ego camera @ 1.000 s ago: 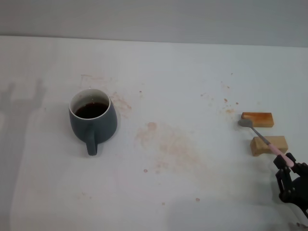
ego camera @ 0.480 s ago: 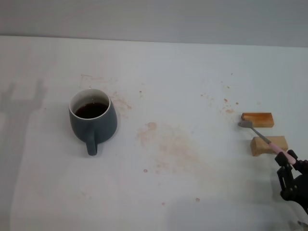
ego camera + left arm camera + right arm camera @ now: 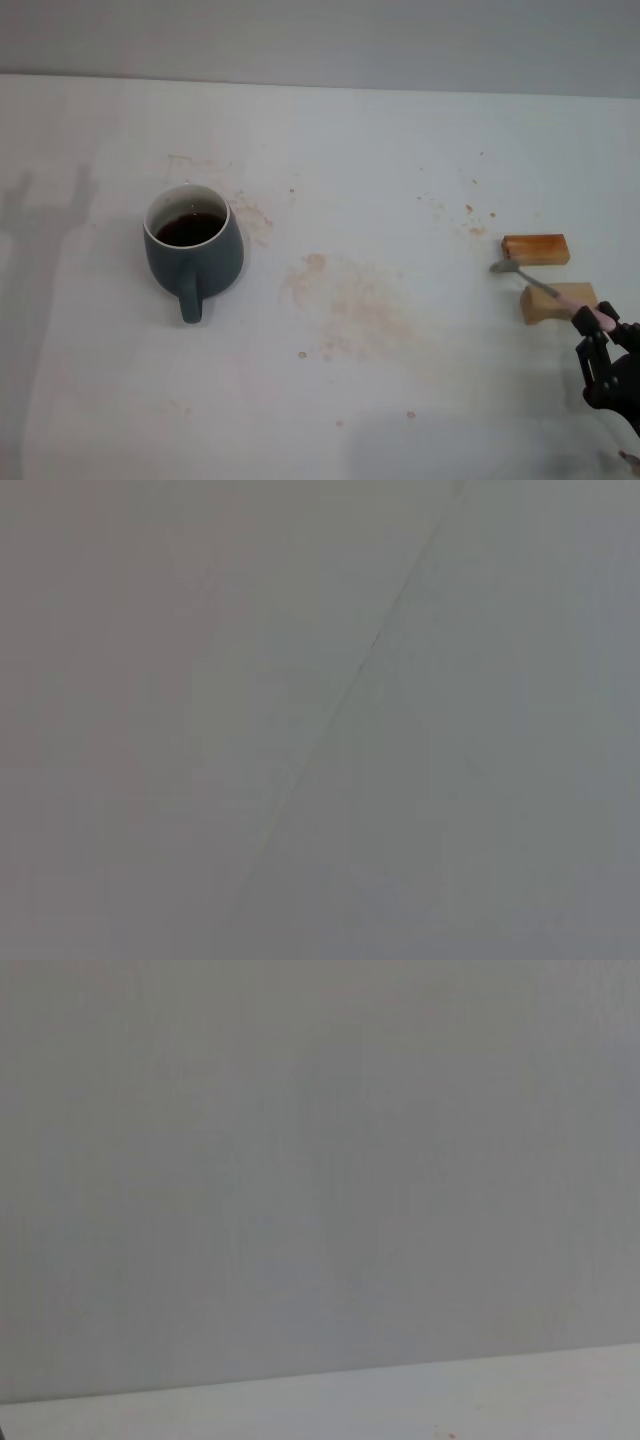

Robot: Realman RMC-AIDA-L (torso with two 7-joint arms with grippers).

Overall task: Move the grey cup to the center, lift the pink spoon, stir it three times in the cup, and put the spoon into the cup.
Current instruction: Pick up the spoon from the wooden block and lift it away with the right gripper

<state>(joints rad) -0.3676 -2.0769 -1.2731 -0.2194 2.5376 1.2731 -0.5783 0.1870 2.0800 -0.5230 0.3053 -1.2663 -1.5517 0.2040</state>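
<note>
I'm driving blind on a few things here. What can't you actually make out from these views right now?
- Left gripper: in no view; the left wrist view shows only blank grey surface.
- Right gripper: head view's corner crops it; the right wrist view misses it.
- Pink spoon: handle end hidden inside that gripper.
- Grey cup: depth of its dark liquid unreadable from above.

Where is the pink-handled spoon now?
Head view, right side: the slim pink-handled metal spoon is held by the right end effector, its bowl between the two small wooden blocks.
</note>
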